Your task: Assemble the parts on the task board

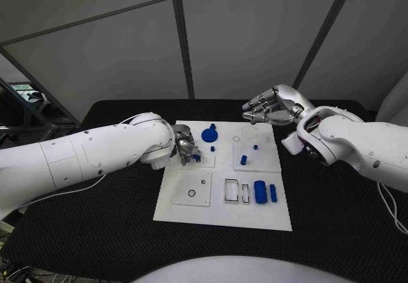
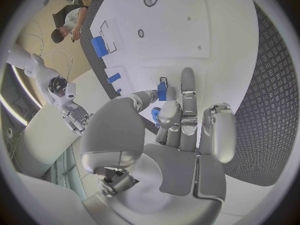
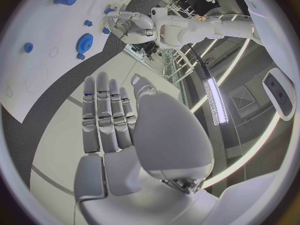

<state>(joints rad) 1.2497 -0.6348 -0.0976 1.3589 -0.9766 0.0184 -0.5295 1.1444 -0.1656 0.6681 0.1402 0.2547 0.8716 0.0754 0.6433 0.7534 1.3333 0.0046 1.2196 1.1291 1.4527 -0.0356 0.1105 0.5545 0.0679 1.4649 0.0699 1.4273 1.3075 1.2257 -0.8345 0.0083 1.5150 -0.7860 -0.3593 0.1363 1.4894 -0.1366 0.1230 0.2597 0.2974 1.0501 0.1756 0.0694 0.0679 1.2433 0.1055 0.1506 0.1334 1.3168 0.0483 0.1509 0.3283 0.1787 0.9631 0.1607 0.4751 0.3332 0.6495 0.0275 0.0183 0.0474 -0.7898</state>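
The white task board [image 1: 223, 219] lies in the middle of the black table [image 1: 340, 236], with a fat blue cylinder [image 1: 260, 192] and a thin blue bar [image 1: 273, 192] waiting near the front. Farther back, the left hand [image 1: 186, 150] pinches a small blue part [image 2: 162, 91] over the board, likely to push it into place. At the far edge the right hand [image 1: 270, 106] floats holding nothing, fingers straight, clear of the blue gear [image 1: 209, 135], so nothing blocks the left hand.

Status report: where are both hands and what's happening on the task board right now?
Left hand pinching a small blue part at the task board. Right hand open, raised past the board's far edge. Nothing in the way.
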